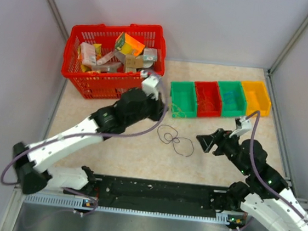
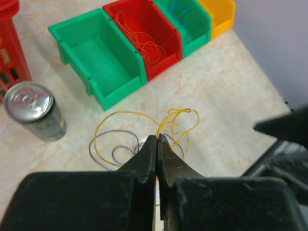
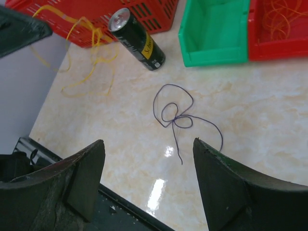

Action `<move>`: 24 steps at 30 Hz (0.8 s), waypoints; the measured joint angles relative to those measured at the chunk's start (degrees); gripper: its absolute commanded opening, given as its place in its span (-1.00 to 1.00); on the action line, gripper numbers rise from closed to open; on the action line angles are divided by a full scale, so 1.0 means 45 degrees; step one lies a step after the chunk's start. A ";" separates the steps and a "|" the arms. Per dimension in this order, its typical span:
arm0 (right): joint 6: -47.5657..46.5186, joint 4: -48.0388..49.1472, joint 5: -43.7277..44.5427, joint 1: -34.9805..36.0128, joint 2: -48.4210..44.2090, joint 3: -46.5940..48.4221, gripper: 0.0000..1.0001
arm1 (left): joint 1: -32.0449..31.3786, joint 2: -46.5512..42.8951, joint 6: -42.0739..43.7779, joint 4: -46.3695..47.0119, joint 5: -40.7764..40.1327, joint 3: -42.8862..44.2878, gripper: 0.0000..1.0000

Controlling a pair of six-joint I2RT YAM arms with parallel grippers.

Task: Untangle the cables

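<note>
Bench [image 3: 269, 130]: smooth, glossy marble-look laminate, shows glare. Bins [image 2: 120, 94]: shiny moulded plastic. Basket [image 1: 91, 84]: red plastic lattice. Can [image 3: 139, 43]: bare metal lid, glossy black wall. Cables [image 3: 175, 117]: thin, smooth sheath. Fingers [image 3: 231, 192]: matt black, grainy.

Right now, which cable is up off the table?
The yellow cable, pinched in the left fingers and dangling. The purple cable lies flat on the table, untouched.

Four bins [image 2: 96, 53], one basket [image 1: 102, 85], one can [image 3: 137, 41]
</note>
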 measured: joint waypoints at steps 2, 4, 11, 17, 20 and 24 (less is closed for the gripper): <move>0.0282 -0.0806 0.0437 0.0000 -0.0729 0.0015 0.44 | 0.0000 0.2123 0.0044 -0.0364 -0.0476 0.1593 -1.00; 0.0515 -0.1438 0.0690 0.0005 -0.1350 0.0010 0.43 | -0.0005 0.4371 0.0049 -0.1010 -0.1326 0.3565 -1.00; 0.1073 -0.2948 0.1287 0.0005 -0.3453 0.0010 0.43 | 0.0005 1.0049 0.0432 -0.2127 -0.4920 0.7669 -1.00; 0.1297 -0.3716 0.1671 0.0005 -0.4206 0.0010 0.43 | 0.0141 1.2196 0.1059 -0.2157 -0.5969 0.8830 -1.00; 0.1307 -0.3866 0.1710 0.0005 -0.4211 0.0010 0.43 | 0.0257 1.3080 0.1185 -0.2293 -0.5994 1.0020 -0.54; 0.1311 -0.3881 0.1705 0.0005 -0.4099 0.0010 0.46 | 0.0563 1.3498 0.1355 -0.2312 -0.5717 1.0671 0.09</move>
